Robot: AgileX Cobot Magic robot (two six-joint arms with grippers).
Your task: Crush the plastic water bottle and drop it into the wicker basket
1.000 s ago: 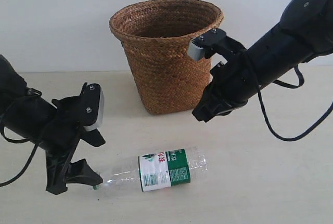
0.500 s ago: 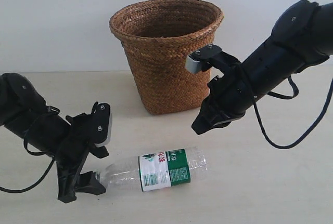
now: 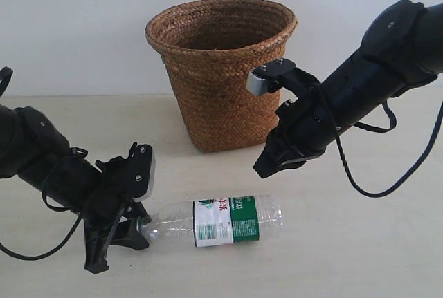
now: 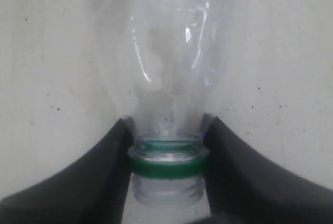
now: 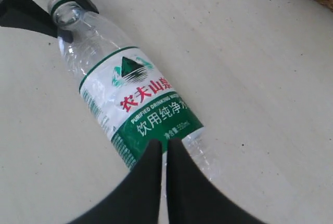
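Clear plastic water bottle [image 3: 220, 220] lies sideways.

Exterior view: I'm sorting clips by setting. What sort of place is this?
Likely a robot test bench, not a home: a pale table against a blank white wall, with a wicker basket, a water bottle, and a black left arm and right arm trailing cables.

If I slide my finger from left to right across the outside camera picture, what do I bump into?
Left gripper → bottle → right gripper. The basket stands behind the bottle, so it has no clear place in the line.
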